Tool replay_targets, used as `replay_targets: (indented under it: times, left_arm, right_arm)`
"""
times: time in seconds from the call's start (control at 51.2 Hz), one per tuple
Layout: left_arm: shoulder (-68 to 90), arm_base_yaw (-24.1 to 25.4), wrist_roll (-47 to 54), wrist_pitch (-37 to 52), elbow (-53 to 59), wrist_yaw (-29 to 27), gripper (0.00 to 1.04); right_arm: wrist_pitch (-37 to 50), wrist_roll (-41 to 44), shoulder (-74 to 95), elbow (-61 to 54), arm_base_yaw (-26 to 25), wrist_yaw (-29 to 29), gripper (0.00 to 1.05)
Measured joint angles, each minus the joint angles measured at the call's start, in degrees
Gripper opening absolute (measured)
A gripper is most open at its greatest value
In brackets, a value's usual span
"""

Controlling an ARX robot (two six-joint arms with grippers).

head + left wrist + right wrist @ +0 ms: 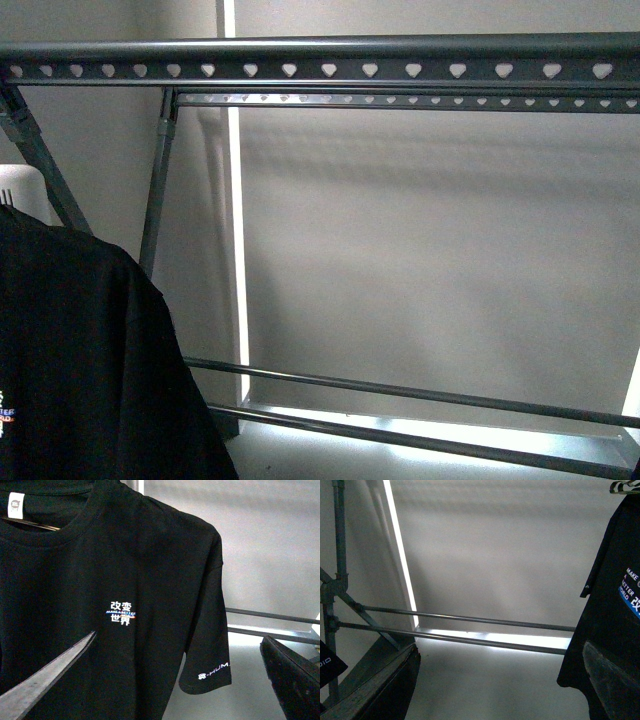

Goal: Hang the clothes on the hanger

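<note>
The left hand (180, 636) and right hand (500, 646) are spread wide, with nothing held. The shirt (125, 570), judged light, soft and limp, is hung low at the left, in front of the rack (330, 55), and is best taken at collar or shoulder.

The T-shirt (80, 360) is cut off by the left and lower edges of the front view, so its print hardly shows. The rack (320, 48) runs past both sides. The line between the white characters (122, 606) is too small to read.
</note>
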State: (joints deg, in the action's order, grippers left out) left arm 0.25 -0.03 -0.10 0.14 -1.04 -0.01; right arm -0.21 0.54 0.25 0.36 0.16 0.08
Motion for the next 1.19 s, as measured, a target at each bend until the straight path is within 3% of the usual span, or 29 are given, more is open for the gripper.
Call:
replay_targets:
  times: [0.254, 0.312, 0.371, 0.41, 0.547, 0.644, 0.879, 1.191]
  left_arm:
    - [0.15, 0.26, 0.02, 0.0, -0.04, 1.07, 0.98]
    - [2.1, 2.95, -0.33, 0.57, -0.33, 9.9, 0.98]
    - [9.18, 6.51, -2.25, 4.37, -1.53, 22.43, 0.98]
    - [16.31, 6.75, -5.05, 9.09, -3.8, 24.61, 0.98]
    - [35.21, 4.68, -13.4, 12.59, -15.54, 19.32, 0.98]
    - [50.71, 0.52, -23.45, 17.35, -26.47, 10.34, 0.98]
    - [73.5, -2.19, -39.63, 13.62, -46.71, -3.1, 0.98]
    - [85.85, -2.38, -41.86, 13.75, -58.27, -8.72, 0.98]
  right_arm:
    - [0.0, 0.0, 0.0, 0.0, 0.02, 0.0, 0.97]
    - [0.0, 0.0, 0.0, 0.0, 0.02, 0.04, 0.97]
    - [0.0, 0.02, 0.0, 0.0, -0.02, -0.15, 0.97]
    - [0.0, 0.02, 0.0, 0.0, -0.02, -0.15, 0.97]
    - [0.0, 0.0, 0.0, 0.0, -0.04, 0.02, 0.97]
    - [0.0, 0.0, 0.0, 0.0, -0.04, -0.02, 0.97]
    - [0.0, 0.02, 0.0, 0.0, -0.04, -0.04, 0.97]
    - [0.0, 0.02, 0.0, 0.0, -0.04, -0.04, 0.97]
